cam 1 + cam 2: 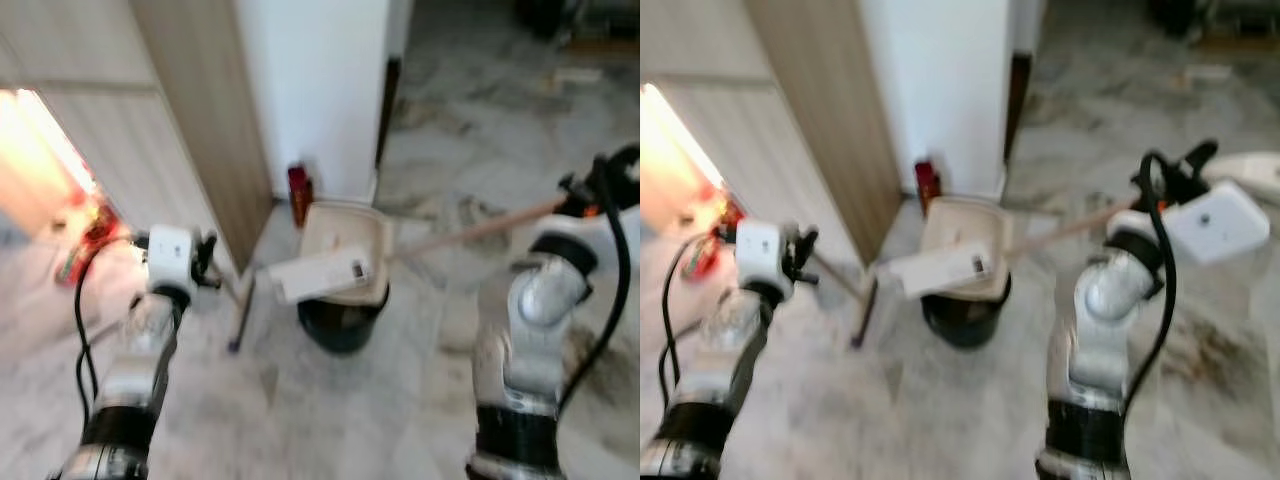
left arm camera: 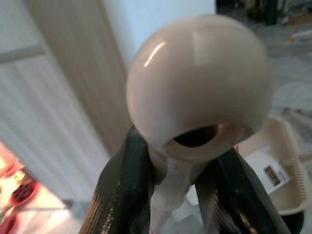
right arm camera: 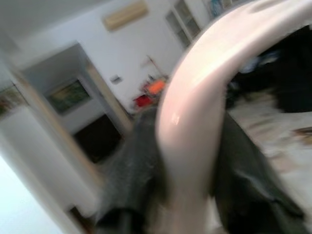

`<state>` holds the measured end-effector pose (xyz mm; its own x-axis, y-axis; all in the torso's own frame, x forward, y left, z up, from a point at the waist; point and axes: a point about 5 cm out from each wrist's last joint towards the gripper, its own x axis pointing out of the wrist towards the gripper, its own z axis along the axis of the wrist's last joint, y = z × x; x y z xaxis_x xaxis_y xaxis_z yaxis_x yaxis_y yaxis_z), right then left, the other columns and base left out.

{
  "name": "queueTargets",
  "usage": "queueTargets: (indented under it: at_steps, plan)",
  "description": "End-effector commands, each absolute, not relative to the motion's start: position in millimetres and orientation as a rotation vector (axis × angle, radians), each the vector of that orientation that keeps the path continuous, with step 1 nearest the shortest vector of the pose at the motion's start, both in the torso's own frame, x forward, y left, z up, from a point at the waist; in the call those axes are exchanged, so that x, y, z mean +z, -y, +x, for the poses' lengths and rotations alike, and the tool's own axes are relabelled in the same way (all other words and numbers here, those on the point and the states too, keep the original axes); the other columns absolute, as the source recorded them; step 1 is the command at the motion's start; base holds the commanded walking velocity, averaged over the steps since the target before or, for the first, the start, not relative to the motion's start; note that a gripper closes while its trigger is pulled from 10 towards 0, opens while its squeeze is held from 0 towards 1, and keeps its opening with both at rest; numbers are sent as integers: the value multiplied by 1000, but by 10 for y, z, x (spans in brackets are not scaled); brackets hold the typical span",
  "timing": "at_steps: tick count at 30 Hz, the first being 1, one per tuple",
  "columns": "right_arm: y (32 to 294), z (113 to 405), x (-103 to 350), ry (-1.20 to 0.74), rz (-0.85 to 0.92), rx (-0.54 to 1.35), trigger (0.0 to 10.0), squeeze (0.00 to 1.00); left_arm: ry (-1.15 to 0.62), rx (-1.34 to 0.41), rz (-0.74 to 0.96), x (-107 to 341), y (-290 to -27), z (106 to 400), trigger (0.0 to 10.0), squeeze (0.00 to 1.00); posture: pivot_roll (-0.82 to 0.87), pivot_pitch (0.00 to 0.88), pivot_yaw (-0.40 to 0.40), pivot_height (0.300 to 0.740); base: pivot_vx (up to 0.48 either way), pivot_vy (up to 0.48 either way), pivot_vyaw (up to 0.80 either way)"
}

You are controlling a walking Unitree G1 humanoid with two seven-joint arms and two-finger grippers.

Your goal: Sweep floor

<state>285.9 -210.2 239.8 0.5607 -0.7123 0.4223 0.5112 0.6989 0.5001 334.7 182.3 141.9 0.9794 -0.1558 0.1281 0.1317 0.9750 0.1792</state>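
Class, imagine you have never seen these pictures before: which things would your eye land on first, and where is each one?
A cream dustpan is tipped over a black bin on the marble floor, near the white wall's corner. The left gripper is clamped around a handle with a rounded cream knob; the right gripper grips a curved cream handle. A bright glow burns at the far left.
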Motion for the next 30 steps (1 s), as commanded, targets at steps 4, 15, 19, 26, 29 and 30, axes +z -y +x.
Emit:
queueTargets:
  at_steps: [4,15,19,26,29,30]
  plan:
    - [1965,2841,2595,743,379,-682,10000,0,204,-119,186,1567,-1934,3348,10000,0,106,62,60,740,328,0,0]
    - [1965,2844,2595,744,377,-679,10000,0,217,-120,176,1583,-1934,3345,10000,0,105,63,59,740,52,0,0]
    - [1963,2847,2595,744,376,-676,10000,0,215,-121,176,1577,-1934,3339,10000,0,105,68,59,740,0,0,0]
    - [1959,2852,2605,745,362,-667,10000,0,213,-127,171,1570,-1927,3336,10000,0,102,71,57,740,0,0,0]
    - [1913,2867,2649,762,326,-617,10000,0,213,-128,168,1568,-1923,3335,10000,0,100,72,57,740,0,0,0]
    - [1882,2871,2675,774,304,-591,10000,0,213,-129,168,1566,-1920,3333,10000,0,99,72,56,740,0,0,0]
